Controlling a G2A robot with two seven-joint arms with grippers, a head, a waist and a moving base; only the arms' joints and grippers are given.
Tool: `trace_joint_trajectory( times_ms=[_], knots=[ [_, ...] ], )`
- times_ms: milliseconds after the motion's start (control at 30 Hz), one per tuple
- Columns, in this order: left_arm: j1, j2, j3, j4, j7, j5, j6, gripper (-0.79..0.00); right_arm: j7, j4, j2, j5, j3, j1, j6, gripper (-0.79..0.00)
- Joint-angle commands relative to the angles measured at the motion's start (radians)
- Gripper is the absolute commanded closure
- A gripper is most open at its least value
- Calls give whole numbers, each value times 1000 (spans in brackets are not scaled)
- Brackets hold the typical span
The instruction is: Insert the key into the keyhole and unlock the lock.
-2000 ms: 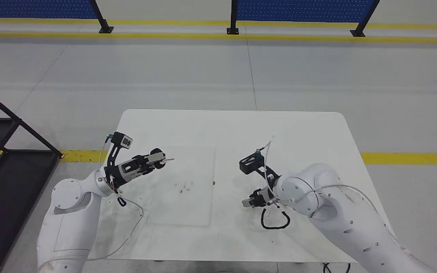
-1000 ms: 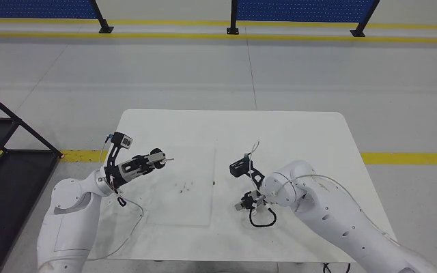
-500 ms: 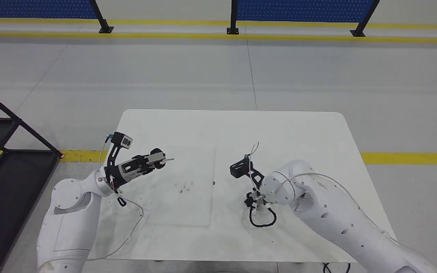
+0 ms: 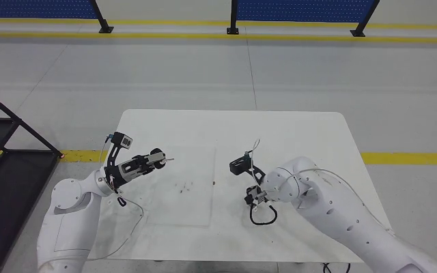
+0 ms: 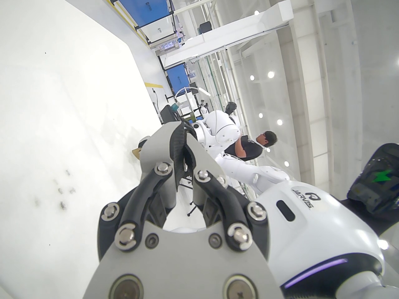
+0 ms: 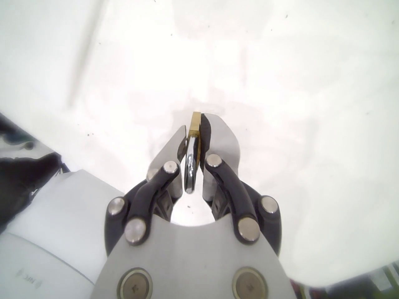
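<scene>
Half done at best: right gripper (image 6: 197, 125) is clamped on the lock (image 6: 191, 157), lower middle of the top view. Left gripper (image 4: 162, 158), mid-left, pinches what looks like the key (image 4: 169, 160). They're well apart, so inserting and turning remain.

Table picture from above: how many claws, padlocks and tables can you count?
Claws: 2, the left claw and the right claw
Padlock: 1, held in the right claw
Table: 1
Total: 4
</scene>
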Motion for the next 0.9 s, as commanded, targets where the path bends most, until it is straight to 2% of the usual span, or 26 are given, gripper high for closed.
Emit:
trace_joint_trajectory(
  times_ms=[0,133,267,367,533,667,867],
  knots=[
    [0,0,0,0,0,0,0,0,-23,-14,9,59,26,1,24,0],
    [0,0,0,0,0,0,0,0,-81,-48,33,256,120,-7,81,0],
    [0,0,0,0,0,0,0,0,-126,-70,48,537,257,-48,123,0],
    [0,0,0,0,0,0,0,0,-208,-60,50,727,353,-113,46,0],
    [0,0,0,0,0,0,0,0,-313,-18,46,935,412,-215,-106,0],
    [0,0,0,0,0,0,0,0,-353,26,41,1026,416,-260,-189,0],
    [0,0,0,0,0,0,0,0,-345,61,38,1068,400,-273,-227,0]
  ],
)
